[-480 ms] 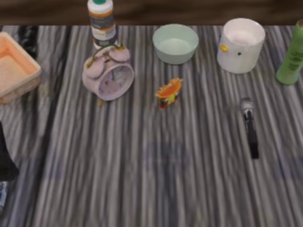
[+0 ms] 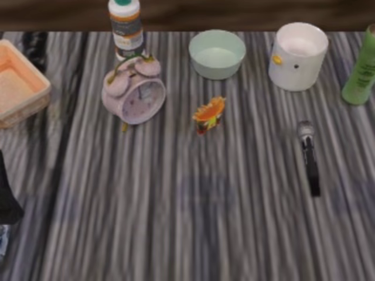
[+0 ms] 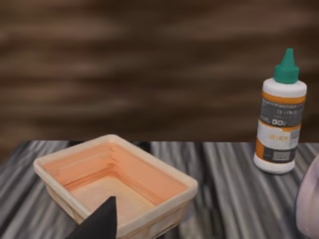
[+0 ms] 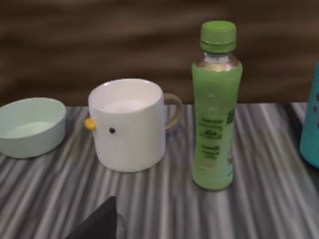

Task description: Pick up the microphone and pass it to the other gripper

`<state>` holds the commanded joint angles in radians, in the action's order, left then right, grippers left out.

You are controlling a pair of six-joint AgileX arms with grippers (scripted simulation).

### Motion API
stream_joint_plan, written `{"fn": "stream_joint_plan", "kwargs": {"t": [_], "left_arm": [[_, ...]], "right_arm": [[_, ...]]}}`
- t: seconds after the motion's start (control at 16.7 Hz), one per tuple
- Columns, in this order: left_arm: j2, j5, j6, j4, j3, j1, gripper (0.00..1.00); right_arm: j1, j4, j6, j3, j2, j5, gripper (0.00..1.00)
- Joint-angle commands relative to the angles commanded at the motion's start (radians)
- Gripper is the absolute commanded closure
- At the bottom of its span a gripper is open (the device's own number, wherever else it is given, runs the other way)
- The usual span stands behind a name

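Observation:
The microphone [image 2: 308, 157] lies flat on the striped table at the right, silver mesh head toward the back and black handle toward the front edge. Nothing touches it, and only the right wrist view shows a bit of its head. My left arm [image 2: 6, 202] sits at the table's left edge, far from the microphone. In the left wrist view one black fingertip [image 3: 99, 221] shows, with no second finger beside it. My right arm is outside the top view. Its wrist view shows one black fingertip [image 4: 102, 221] with the microphone's head partly showing behind it, also with no partner beside it. Both grippers hold nothing.
Along the back stand an orange tray [image 2: 35, 76], a glue bottle [image 2: 125, 26], a pink alarm clock [image 2: 133, 92], a pale green bowl [image 2: 217, 54], a white chick mug [image 2: 297, 55] and a green bottle [image 2: 360, 70]. A small orange toy [image 2: 208, 115] sits mid-table.

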<state>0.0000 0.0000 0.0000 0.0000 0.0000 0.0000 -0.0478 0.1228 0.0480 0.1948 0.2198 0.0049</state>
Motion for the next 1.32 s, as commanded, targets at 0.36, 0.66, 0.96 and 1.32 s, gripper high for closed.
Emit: {"fn": "stream_joint_plan", "kwargs": {"t": [0.36, 0.66, 0.96, 1.32], "left_arm": [[0.000, 0.000, 0.000, 0.000, 0.000, 0.000, 0.00], [0.000, 0.000, 0.000, 0.000, 0.000, 0.000, 0.00], [0.000, 0.000, 0.000, 0.000, 0.000, 0.000, 0.00], [0.000, 0.000, 0.000, 0.000, 0.000, 0.000, 0.00]], "right_arm": [[-0.090, 0.263, 0.098, 0.390, 0.576, 0.019, 0.00], [-0.172, 0.508, 0.186, 0.735, 1.114, 0.035, 0.00], [-0.240, 0.703, 0.261, 1.029, 1.516, 0.047, 0.00], [-0.283, 0.817, 0.310, 1.229, 1.772, 0.054, 0.00]]}}
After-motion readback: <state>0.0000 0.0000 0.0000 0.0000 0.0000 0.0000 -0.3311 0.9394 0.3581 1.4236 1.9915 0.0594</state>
